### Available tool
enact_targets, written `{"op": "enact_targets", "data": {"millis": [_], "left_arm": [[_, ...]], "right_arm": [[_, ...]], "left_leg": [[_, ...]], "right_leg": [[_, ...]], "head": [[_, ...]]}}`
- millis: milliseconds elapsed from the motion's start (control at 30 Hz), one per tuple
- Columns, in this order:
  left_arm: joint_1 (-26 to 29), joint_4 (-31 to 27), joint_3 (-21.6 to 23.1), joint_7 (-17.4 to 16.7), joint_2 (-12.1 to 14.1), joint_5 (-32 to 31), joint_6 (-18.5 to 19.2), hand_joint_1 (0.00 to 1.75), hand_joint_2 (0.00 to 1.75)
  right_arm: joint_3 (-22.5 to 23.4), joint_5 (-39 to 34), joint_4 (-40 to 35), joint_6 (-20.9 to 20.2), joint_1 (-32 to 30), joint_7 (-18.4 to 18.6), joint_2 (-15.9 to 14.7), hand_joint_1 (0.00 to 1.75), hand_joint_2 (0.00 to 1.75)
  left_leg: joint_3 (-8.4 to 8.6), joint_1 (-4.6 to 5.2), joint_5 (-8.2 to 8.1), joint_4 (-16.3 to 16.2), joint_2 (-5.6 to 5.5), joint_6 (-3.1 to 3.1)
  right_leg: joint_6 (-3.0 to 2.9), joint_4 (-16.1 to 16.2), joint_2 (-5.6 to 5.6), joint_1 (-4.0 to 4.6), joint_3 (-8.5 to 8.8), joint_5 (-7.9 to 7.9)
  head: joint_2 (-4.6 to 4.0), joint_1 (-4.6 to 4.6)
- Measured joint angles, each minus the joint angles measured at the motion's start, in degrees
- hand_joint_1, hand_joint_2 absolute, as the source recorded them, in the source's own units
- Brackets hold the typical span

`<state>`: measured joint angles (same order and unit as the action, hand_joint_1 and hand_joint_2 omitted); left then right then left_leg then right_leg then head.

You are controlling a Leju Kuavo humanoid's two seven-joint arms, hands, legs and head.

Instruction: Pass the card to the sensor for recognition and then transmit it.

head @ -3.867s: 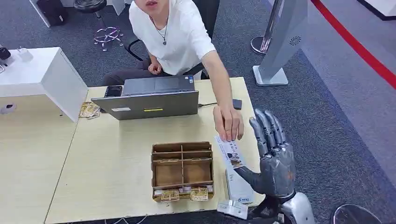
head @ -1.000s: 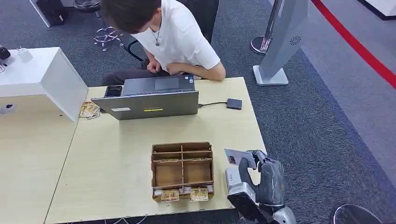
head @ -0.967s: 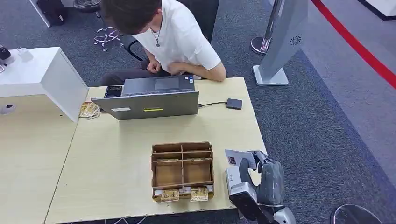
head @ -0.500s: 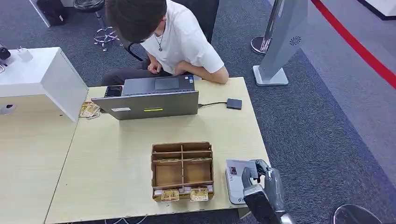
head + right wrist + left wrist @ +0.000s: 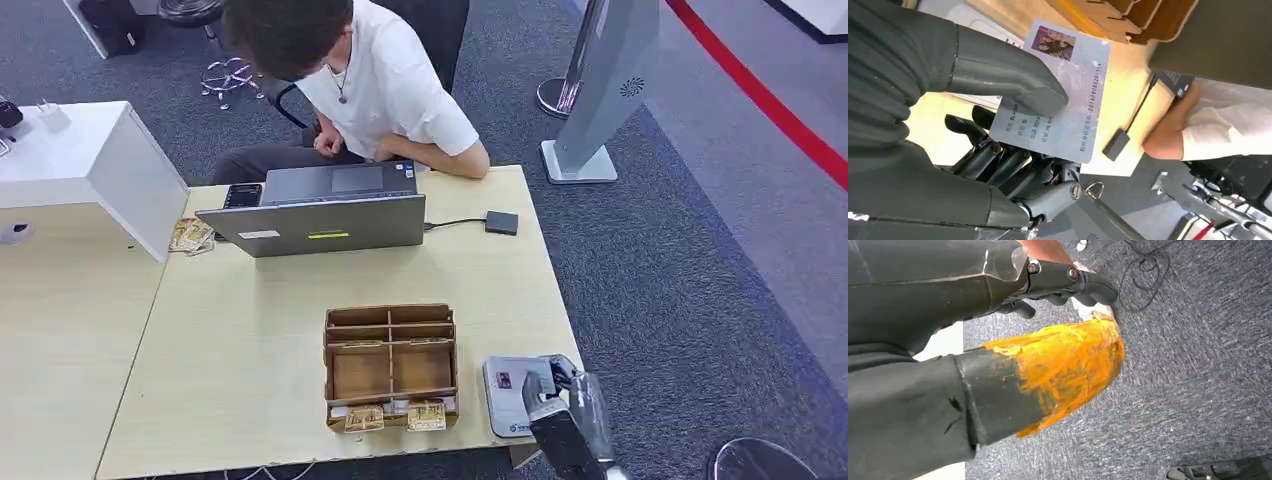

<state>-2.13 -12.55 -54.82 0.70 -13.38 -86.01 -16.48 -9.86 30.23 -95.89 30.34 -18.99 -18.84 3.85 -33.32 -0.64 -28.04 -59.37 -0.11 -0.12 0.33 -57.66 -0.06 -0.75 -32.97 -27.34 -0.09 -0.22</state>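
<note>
Down low, card (image 5: 1060,87) pinched in right robot hand (image 5: 998,150) over the half-hidden sensor (image 5: 505,395); left robot hand's (image 5: 998,295) grip unclear.

Laptop (image 5: 322,210): I see it at the worktop's (image 5: 250,310) 12 o'clock edge.
Person (image 5: 370,80): seated behind it.
Wooden organizer (image 5: 391,366): toward 6 o'clock, compartments open.
Grey kiosk stand (image 5: 600,90): on carpet, 2 o'clock.
</note>
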Motion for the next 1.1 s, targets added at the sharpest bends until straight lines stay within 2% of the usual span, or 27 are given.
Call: {"op": "enact_targets", "data": {"millis": [1100], "left_arm": [[0.0,0.0,0.0,-0.6,-0.2,0.1,0.1,0.00,0.00]], "right_arm": [[2.6,0.8,6.2,-2.8,0.0,-0.3,1.8,1.75,1.75]], "left_leg": [[0.00,0.00,0.00,0.0,0.00,0.00]], "right_leg": [[0.00,0.0,0.00,0.00,0.00,0.00]], "head": [[0.00,0.00]]}}
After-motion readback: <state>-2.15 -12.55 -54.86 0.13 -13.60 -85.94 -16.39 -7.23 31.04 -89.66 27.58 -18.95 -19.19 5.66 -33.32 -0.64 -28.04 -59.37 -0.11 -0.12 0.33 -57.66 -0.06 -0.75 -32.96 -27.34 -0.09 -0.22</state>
